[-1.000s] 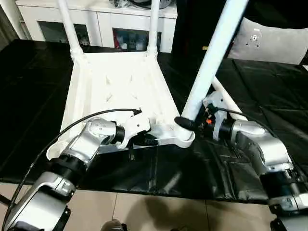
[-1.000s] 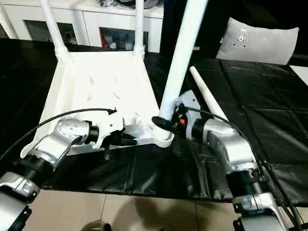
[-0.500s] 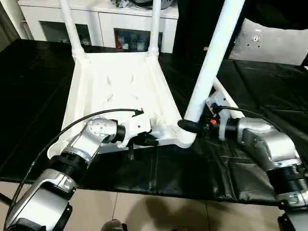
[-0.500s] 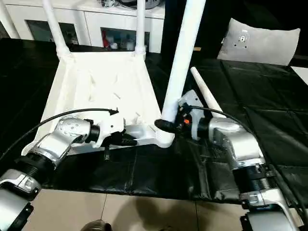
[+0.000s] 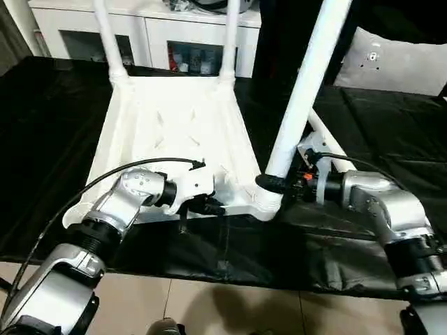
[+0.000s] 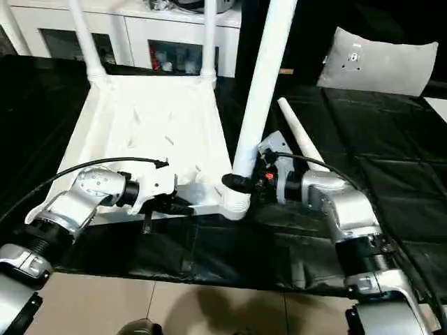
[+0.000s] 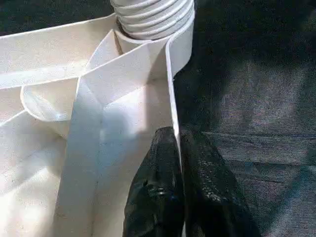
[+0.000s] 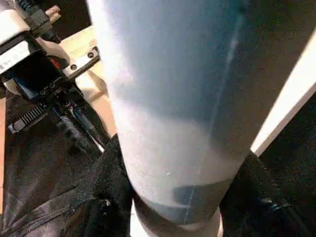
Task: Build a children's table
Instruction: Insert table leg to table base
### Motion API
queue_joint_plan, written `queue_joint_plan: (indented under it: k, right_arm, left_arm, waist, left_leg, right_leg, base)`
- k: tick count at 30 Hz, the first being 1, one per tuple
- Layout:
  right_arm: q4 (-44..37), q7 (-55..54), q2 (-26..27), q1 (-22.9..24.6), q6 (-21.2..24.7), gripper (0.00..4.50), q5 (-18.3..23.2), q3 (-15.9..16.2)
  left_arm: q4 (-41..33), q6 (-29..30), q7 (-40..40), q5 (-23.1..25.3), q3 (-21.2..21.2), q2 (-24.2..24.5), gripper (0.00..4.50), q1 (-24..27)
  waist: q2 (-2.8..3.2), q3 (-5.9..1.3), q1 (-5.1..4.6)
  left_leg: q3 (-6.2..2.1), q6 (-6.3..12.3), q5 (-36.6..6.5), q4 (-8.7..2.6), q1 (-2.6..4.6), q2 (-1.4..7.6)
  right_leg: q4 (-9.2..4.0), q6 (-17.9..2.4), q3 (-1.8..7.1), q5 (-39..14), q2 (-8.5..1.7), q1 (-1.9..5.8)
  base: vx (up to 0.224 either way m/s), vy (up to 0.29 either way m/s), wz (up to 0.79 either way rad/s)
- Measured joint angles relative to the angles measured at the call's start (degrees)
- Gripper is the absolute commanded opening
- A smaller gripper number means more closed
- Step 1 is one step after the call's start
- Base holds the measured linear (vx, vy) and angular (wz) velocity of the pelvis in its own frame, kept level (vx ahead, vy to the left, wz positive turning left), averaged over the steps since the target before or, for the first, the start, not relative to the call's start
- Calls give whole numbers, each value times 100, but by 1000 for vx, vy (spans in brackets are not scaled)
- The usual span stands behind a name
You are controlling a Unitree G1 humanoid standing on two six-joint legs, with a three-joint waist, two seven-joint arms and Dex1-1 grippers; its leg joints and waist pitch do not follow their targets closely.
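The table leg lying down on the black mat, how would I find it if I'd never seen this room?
Find the upside-down white tabletop on the black mat. Beside it, behind the right gripper, a white leg lies flat, pointing away. The other legs stand up in corner sockets; this one is loose on the mat.

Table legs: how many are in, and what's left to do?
Two far legs stand in the upturned top. The right end effector grips a third leg at the near corner socket; the left end effector pinches the rim. A fourth leg lies on the black mat, unfitted.
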Motion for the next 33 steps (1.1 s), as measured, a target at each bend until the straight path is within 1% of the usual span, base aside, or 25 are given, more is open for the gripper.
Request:
queue_joint_plan:
  k: [8,14,17,21,27,30,33]
  right_arm:
    - [179,66,-1,-41,-109,188,4,-4]
    - [291,53,55,-40,-150,188,49,-77]
    - [470,0,181,-33,-197,188,72,-222]
    - [562,-11,205,-13,-268,188,163,-264]
    - [603,-12,307,153,-399,188,254,-453]
    - [569,-23,369,311,-484,188,357,-577]
    - [401,-72,424,589,-552,188,508,-699]
  left_arm:
    - [-6,-1,-2,32,4,-2,0,0]
    - [-9,-4,-2,48,6,-2,0,0]
    - [-8,-23,-1,62,9,-4,0,1]
    - [-9,-32,-1,73,10,-4,0,2]
    - [-9,-92,11,93,12,-8,0,20]
    - [-9,-97,16,92,14,-17,0,37]
    - [-29,-97,18,87,32,-22,0,103]
  waist:
    - [-2,-1,3]
    - [1,-3,2]
    - [2,-4,2]
    - [4,-5,3]
    - [16,-12,16]
    - [38,-24,31]
    - [96,-60,47]
  left_leg:
    - [0,0,0,0,2,0]
    - [0,0,0,0,4,0]
    - [0,0,0,0,3,0]
    - [0,-1,0,0,4,1]
    - [-1,-1,0,-2,5,1]
    - [-1,-1,-1,-1,5,1]
    - [-1,0,-1,-3,5,0]
  right_leg:
    - [0,0,-1,0,0,1]
    - [0,0,-1,0,0,3]
    - [0,0,-1,0,0,3]
    - [0,0,-2,0,0,4]
    - [0,0,-3,0,0,4]
    - [-2,0,-3,0,0,5]
    - [-10,0,-3,0,0,8]
  base:
    - [0,0,0]
    - [0,0,0]
    - [0,0,0]
    - [0,0,0]
    - [0,0,0]
    - [0,0,0]
    - [0,0,0]
